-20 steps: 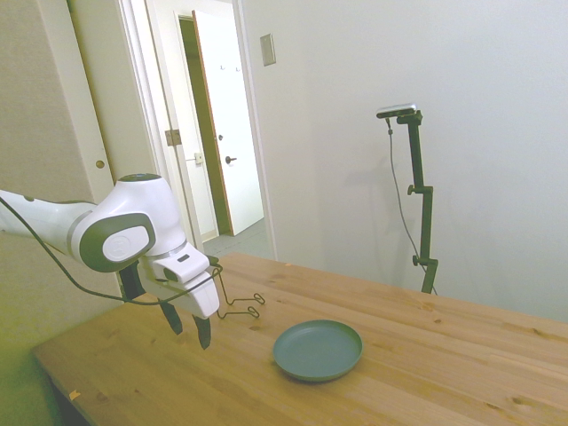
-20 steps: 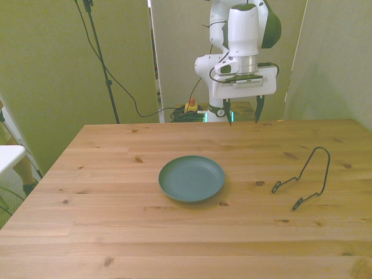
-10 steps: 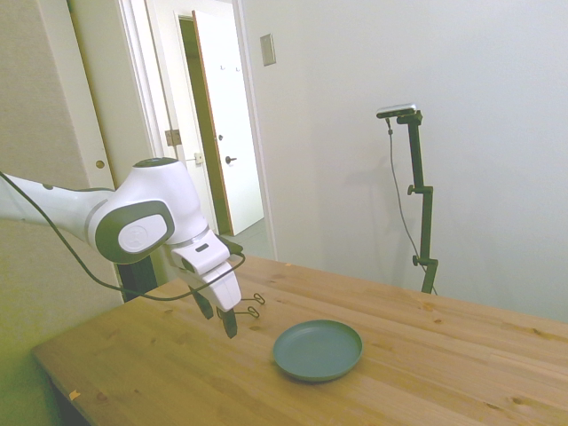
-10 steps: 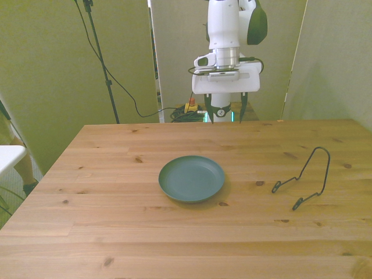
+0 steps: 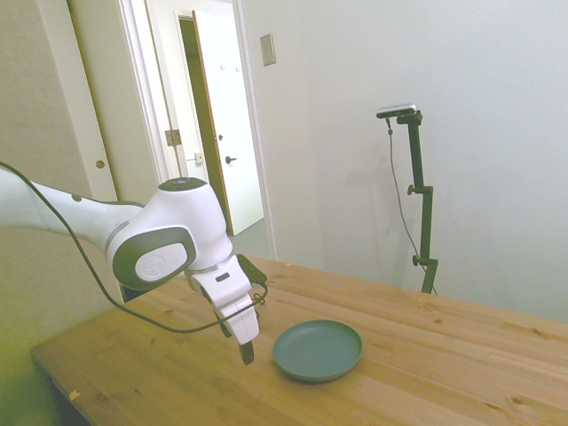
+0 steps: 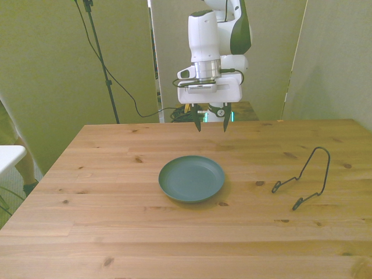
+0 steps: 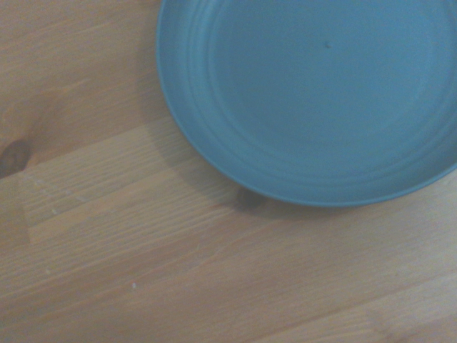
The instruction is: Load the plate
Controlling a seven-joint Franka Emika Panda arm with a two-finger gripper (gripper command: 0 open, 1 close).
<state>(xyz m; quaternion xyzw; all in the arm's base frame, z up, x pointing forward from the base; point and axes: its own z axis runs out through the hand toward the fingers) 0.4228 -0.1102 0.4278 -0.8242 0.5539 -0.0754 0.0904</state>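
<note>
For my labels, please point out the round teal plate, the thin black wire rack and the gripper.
Round teal plate [image 6: 192, 178], front view, its centre.
Thin black wire rack [image 6: 321, 152], front view, its top bend.
Gripper [image 6: 211, 124], front view, between its fingertips.

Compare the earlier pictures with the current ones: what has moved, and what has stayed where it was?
The gripper has swung toward the front view's left and come closer to the plate, fingers open, holding nothing. It now hangs just behind the plate's far rim. The plate and the wire rack lie on the table exactly where they were.

White walls [image 5: 355, 89], open door [image 5: 229, 124], wood table [image 6: 116, 232]; maybe screens behind.
</note>
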